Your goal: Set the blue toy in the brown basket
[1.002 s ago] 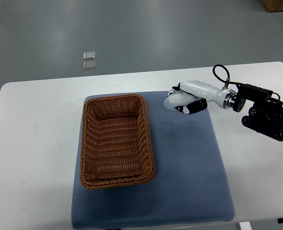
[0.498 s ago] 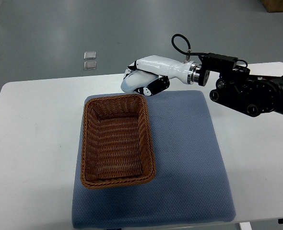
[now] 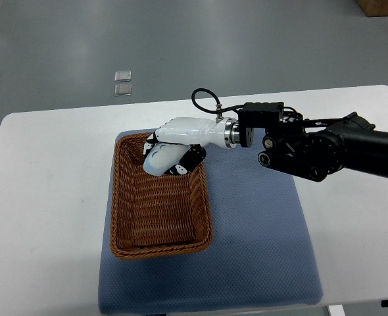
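The brown wicker basket (image 3: 206, 212) lies on the left part of a blue mat (image 3: 260, 250). My right hand (image 3: 172, 155), white with dark finger joints, reaches in from the right and hovers over the basket's far right corner. Its fingers are curled around a pale blue toy (image 3: 156, 160), which hangs above the basket's inside. The black forearm stretches across the mat's right edge. The basket holds nothing else that I can see. No left arm shows.
The mat sits on a white table (image 3: 43, 197) with rounded corners. Two small clear squares (image 3: 122, 83) lie on the grey floor beyond the table's far edge. A brown box corner (image 3: 381, 6) shows at top right.
My right hand has carried the blue toy leftward from the mat's far right side, past the basket's far edge, and now lower over the basket's far right corner.
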You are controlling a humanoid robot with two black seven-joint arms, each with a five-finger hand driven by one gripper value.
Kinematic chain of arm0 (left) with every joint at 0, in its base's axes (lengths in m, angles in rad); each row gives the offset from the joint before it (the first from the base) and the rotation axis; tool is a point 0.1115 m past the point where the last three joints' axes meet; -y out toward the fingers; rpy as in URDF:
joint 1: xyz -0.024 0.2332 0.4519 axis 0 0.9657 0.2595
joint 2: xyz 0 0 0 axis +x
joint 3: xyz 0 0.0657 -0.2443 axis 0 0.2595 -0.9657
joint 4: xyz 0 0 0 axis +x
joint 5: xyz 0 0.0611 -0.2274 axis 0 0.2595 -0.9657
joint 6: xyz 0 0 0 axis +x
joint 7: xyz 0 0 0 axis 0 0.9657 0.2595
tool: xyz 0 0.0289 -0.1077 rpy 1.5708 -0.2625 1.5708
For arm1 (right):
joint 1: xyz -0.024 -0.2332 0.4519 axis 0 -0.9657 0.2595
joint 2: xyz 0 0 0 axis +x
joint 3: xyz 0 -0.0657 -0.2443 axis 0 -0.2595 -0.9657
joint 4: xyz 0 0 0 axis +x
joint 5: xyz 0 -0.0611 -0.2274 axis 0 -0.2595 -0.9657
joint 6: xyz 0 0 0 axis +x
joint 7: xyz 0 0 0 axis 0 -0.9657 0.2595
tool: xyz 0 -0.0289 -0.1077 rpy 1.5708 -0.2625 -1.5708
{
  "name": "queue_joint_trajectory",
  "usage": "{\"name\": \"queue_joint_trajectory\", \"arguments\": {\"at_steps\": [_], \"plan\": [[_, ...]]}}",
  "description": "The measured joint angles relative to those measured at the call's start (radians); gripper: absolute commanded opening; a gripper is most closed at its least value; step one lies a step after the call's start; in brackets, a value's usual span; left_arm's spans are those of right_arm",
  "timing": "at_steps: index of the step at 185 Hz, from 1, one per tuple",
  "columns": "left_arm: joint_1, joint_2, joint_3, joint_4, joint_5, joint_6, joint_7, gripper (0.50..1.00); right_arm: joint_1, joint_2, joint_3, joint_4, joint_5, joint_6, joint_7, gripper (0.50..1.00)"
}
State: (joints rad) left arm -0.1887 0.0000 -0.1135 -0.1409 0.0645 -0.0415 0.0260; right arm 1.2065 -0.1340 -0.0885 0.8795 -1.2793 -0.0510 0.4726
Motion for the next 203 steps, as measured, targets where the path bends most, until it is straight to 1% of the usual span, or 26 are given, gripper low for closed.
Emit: {"name": "queue_joint_trajectory", "arguments": {"at_steps": [38, 58, 83, 124, 153, 182, 203], "plan": [[0.000, 0.000, 0.000, -0.001, 0.000, -0.001, 0.000, 1.000, -0.025, -0.005, 0.007, -0.001, 0.051, -0.052, -0.004, 0.885], [-0.001, 0.000, 0.000, -0.001, 0.000, -0.001, 0.000, 1.000, -0.043, -0.015, 0.014, -0.016, 0.160, -0.099, -0.020, 0.885], [-0.001, 0.000, 0.000, -0.001, 0.000, -0.001, 0.000, 1.000, -0.061, -0.043, 0.057, -0.071, 0.334, -0.117, -0.049, 0.885], [-0.001, 0.000, 0.000, 0.000, 0.000, -0.001, 0.000, 1.000, -0.168, -0.124, 0.242, -0.114, 0.572, -0.109, -0.072, 0.885], [-0.002, 0.000, 0.002, 0.001, 0.000, -0.001, 0.000, 1.000, -0.277, -0.145, 0.382, -0.121, 0.719, -0.101, -0.074, 0.885], [-0.003, 0.000, 0.003, 0.001, 0.000, 0.000, 0.000, 1.000, -0.398, -0.166, 0.499, -0.122, 0.826, -0.053, -0.074, 0.885], [-0.003, 0.000, 0.003, 0.001, 0.000, 0.000, 0.000, 1.000, -0.470, -0.165, 0.578, -0.119, 0.869, -0.035, -0.074, 0.885]]}}
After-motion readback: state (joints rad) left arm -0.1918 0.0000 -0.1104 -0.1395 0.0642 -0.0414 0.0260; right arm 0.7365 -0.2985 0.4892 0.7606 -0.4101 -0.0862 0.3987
